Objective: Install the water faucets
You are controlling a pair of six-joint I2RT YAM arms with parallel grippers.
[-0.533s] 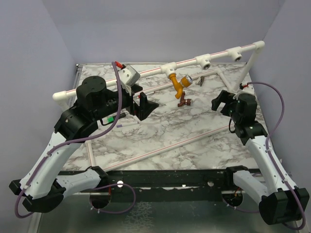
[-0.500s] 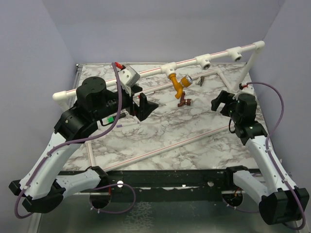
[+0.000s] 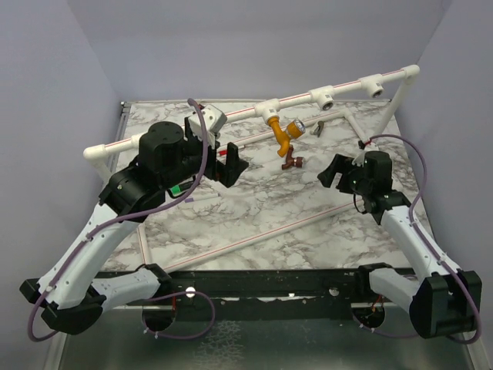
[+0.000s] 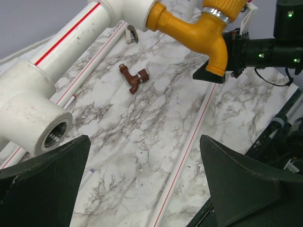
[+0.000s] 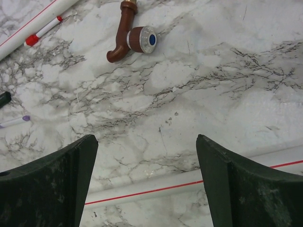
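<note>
Marble-patterned desk (image 3: 254, 216) is seen from above, and two faucets are counted. One orange-yellow faucet (image 3: 283, 132) is mounted under the white pipe rail (image 3: 347, 89), beyond both pincers. Three T-fittings (image 3: 323, 99) are counted on that rail clear of the left arm. One reddish-brown faucet (image 3: 290, 162) is laid loose on the desk between the left pincer (image 3: 231, 166) and the right pincer (image 3: 333, 171), touched by neither. Both pincers are spread and nothing is pinched.

From the left wrist, the left pincer (image 4: 144, 142) is shown wide apart. The orange-yellow faucet (image 4: 199, 26) is found ahead and up to the right, screwed into one fitting. A second fitting (image 4: 33, 113), its threaded port open, is placed just ahead of the left finger (image 4: 42, 179). The reddish-brown faucet (image 4: 132, 78) is laid ahead on the desk, well apart.

From the right wrist, the right pincer (image 5: 147, 139) is shown spread over the marble. The reddish-brown faucet (image 5: 130, 40) is laid ahead, slightly left, its one blue-centred knob turned to the right. One red-capped pen (image 5: 45, 30) is seen farther left.
</note>
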